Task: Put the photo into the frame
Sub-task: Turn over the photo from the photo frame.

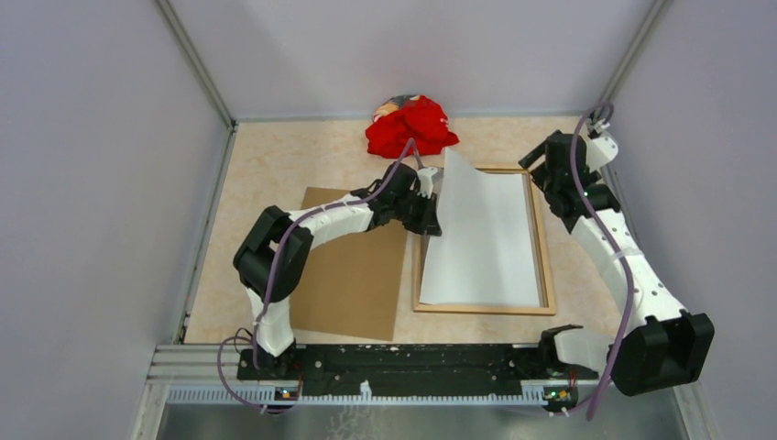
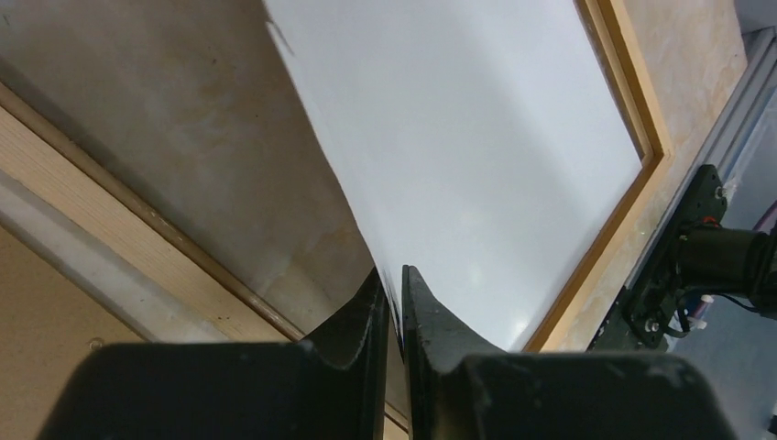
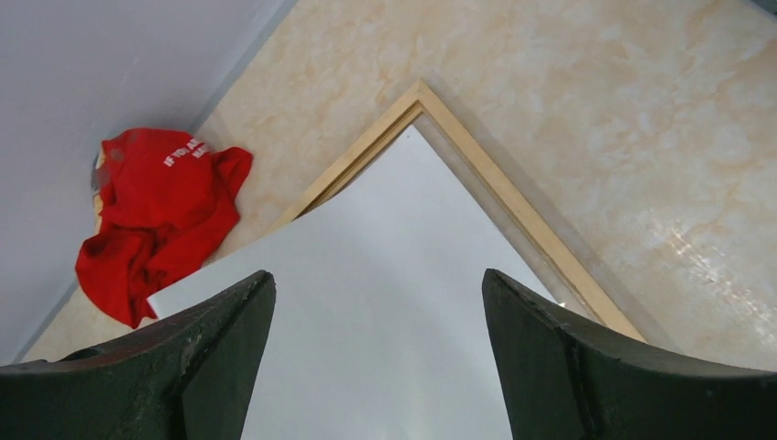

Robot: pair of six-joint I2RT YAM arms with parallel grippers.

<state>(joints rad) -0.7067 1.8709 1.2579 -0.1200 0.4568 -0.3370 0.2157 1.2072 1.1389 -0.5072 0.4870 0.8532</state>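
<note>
Photo [image 1: 481,238], white side up, sits over frame [image 1: 541,238], left edge lifted, bowed. L gripper [image 2: 392,302] clamped on that edge; R gripper [image 3: 376,280] jaws apart at far right corner. We judge it light, floppy: grip edges.

Light was bright, even and diffuse from overhead; top view was sharp, no hard shadows. In the left wrist view the lifted photo [image 2: 476,137] cast a soft shadow on the surface [image 2: 183,137] beneath. Faint glare spots showed on its white sheet. Left fingers [image 2: 362,330] and right fingers [image 3: 586,367] were dark, close, out of focus.
</note>
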